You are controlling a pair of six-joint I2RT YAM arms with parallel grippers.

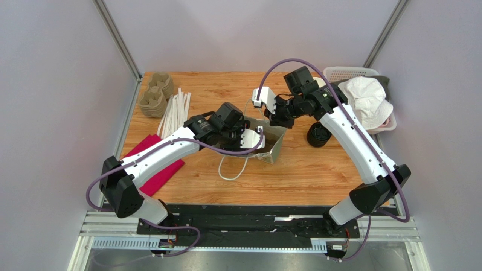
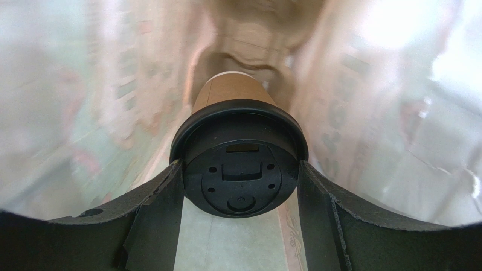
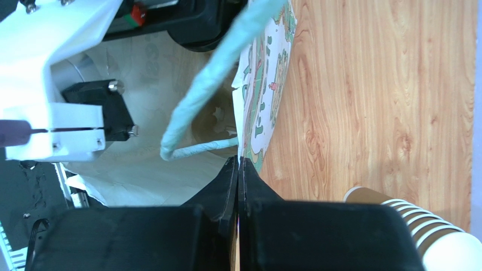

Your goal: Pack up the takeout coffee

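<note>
wood tbl | L: pulp trays, straws, red cloth | ctr: bag | R: basket

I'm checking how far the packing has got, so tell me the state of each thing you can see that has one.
takeout coffee, lid on, inside the paper bag, held at the lid.
left gripper, closed on the takeout coffee.
right gripper, shut, pinching the paper bag's rim.
paper bag, open.
stack of cups, nested, no lids.
</note>
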